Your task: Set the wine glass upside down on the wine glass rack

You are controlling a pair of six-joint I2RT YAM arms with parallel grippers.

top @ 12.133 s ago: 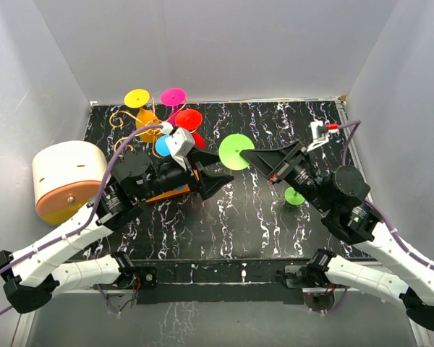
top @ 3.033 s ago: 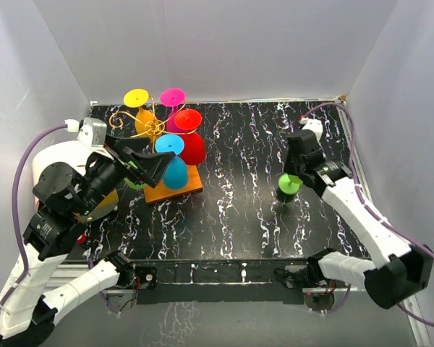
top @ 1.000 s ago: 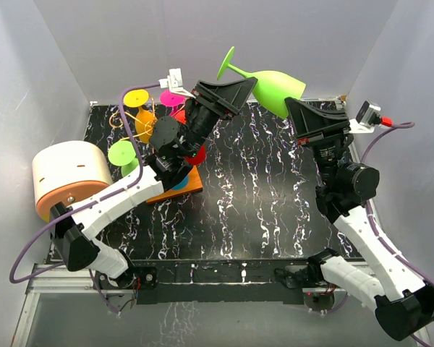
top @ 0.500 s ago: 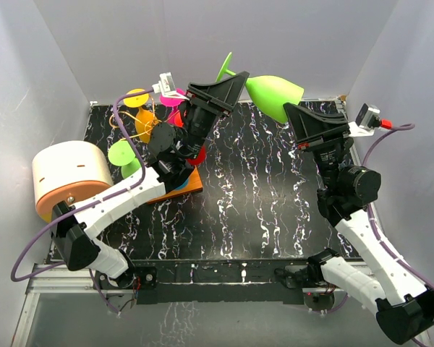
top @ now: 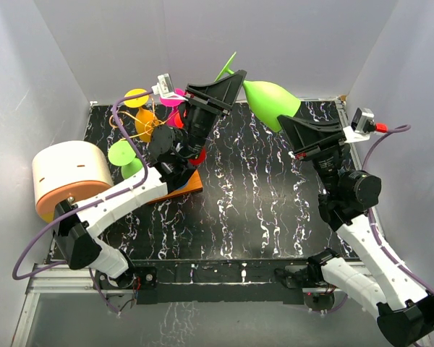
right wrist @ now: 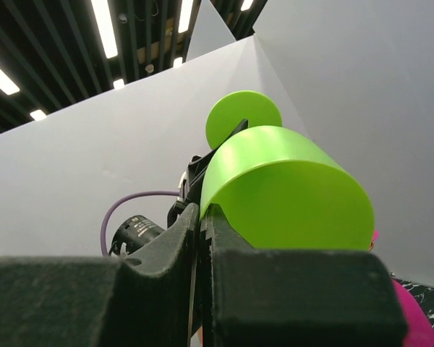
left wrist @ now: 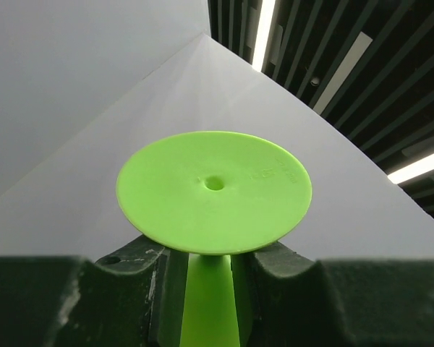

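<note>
Wine glass (top: 271, 101) aloft right of wine glass rack (top: 192, 186); right tool (top: 282, 124) pinches bowl rim, left tool (top: 237, 78) narrow around stem, contact unclear.

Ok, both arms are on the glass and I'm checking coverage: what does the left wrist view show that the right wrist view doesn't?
Left wrist only: the wine glass stem, flanked by the left end effector. Right wrist only: the bowl, its rim pinched in the shut right end effector, and a purple cable. Both: the glass's round green foot, white walls and ceiling lights.
</note>
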